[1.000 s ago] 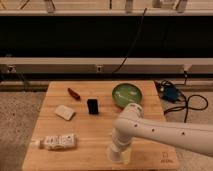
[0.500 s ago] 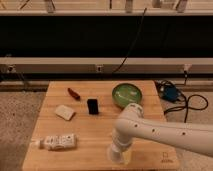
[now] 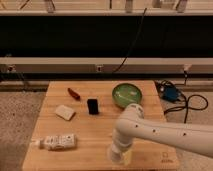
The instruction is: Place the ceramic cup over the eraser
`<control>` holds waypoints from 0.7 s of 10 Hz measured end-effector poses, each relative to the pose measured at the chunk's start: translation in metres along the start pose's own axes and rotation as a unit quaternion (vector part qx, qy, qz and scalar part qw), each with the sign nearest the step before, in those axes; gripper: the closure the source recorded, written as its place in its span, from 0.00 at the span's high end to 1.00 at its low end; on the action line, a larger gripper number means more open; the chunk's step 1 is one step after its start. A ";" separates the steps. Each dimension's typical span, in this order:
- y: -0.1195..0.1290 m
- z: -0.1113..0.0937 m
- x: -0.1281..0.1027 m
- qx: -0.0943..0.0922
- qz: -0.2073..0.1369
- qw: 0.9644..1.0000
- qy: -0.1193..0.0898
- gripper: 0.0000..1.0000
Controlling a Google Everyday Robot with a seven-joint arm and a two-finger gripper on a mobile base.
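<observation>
At the far left, near the front edge of the wooden table [image 3: 90, 131], a white labelled tube [image 3: 57, 142] lies on its side. Leave it alone. Behind it sits a flat white block [image 3: 65, 112], and further back a thin red stick [image 3: 74, 93].

Next comes your target, the eraser [image 3: 93, 106]. It is a small black block near the middle of the table, apart from everything else. Its long side runs front to back in the camera view, though you cannot tell whether it lies flat or stands on end. It is narrower than the cup, so it should fit under the mouth.

Right of it, at the table's front edge, the gripper [image 3: 119, 153] points down, and you cannot tell whether it is apart or clamped. The pale shape at its tip looks like the ceramic cup [image 3: 126, 158], low over the wood and well apart from the eraser. Which way its mouth faces is hidden.

Treat the cup as light, rigid, smooth and breakable. Take it across the tapered wall, firmly enough that the glaze does not slip, and set it down gently with the mouth downward.

Further right, the green bowl [image 3: 127, 95] sits at the back, close to your route, with a blue device [image 3: 170, 94] and its cables beyond the table's edge
</observation>
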State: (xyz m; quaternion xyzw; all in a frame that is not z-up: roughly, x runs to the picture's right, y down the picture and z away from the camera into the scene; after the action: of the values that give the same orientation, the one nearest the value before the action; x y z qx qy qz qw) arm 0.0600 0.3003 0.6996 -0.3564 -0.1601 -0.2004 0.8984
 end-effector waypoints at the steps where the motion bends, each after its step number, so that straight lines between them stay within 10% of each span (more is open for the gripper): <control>1: -0.003 -0.003 -0.002 0.007 -0.001 1.000 -0.001 0.80; 7: -0.011 -0.010 -0.010 0.017 -0.016 1.000 -0.001 0.78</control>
State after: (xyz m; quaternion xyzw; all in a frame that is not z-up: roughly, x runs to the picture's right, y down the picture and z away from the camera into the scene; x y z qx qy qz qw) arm 0.0472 0.2885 0.6947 -0.3384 -0.1706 -0.2118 0.9008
